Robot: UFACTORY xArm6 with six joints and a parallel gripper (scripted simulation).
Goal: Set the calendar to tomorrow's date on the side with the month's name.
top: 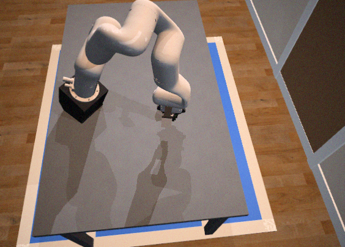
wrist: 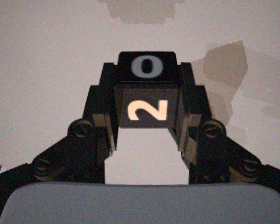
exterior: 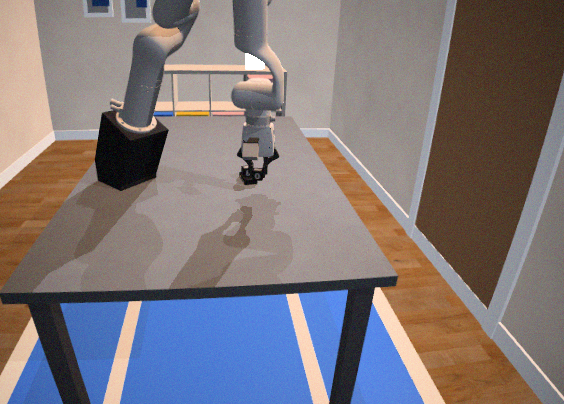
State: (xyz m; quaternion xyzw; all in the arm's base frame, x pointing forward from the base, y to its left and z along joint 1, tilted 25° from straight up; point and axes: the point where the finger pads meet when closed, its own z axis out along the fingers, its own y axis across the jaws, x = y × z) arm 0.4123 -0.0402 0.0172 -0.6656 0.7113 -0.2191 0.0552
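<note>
My gripper (wrist: 147, 96) is shut on a black digit cube (wrist: 147, 90). In the wrist view the cube's face toward the camera shows a white 2, and the face beyond it shows a 0. The gripper points down over the middle of the grey table and holds the cube well above the top, as the exterior view shows (exterior: 251, 174). In the top view the gripper (top: 170, 114) sits under the arm's wrist and the cube is mostly hidden. The tray, the other cube and the month's name are in no view.
The arm's black base block (top: 82, 101) stands at the table's back left. The table's right edge (top: 232, 131) is near the gripper's side. A shelf (exterior: 215, 87) stands against the far wall behind the table.
</note>
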